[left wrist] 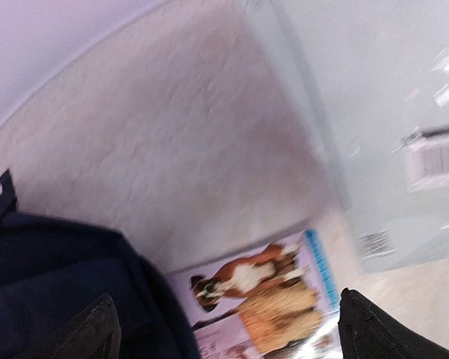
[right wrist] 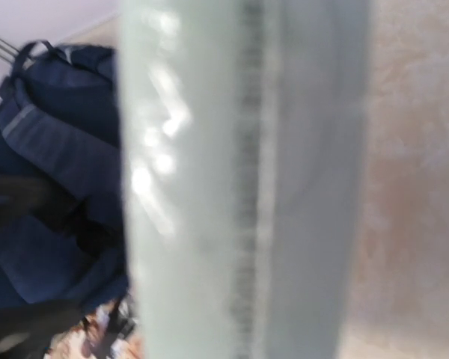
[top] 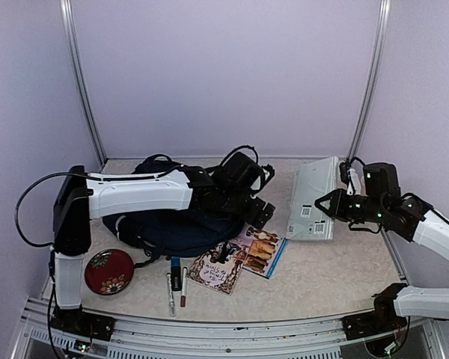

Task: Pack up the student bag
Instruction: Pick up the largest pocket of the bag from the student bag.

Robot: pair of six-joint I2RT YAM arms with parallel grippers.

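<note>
Student bag point(top: 165, 228): left of centre on the worktop point(top: 337, 277), partly under the left arm. Grey case point(top: 312, 196) at right, clamped by its edge in the right tool point(top: 334, 203); could slip, or catch the bag's rim. Left tool point(top: 258, 212) spread, empty.

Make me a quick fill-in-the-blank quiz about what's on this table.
1. The round case left of the pens is ___.
2. The magazine below the left gripper pictures a ___.
3. The student bag lies under the ___ arm.
Missing words: red; dog; left.
</note>
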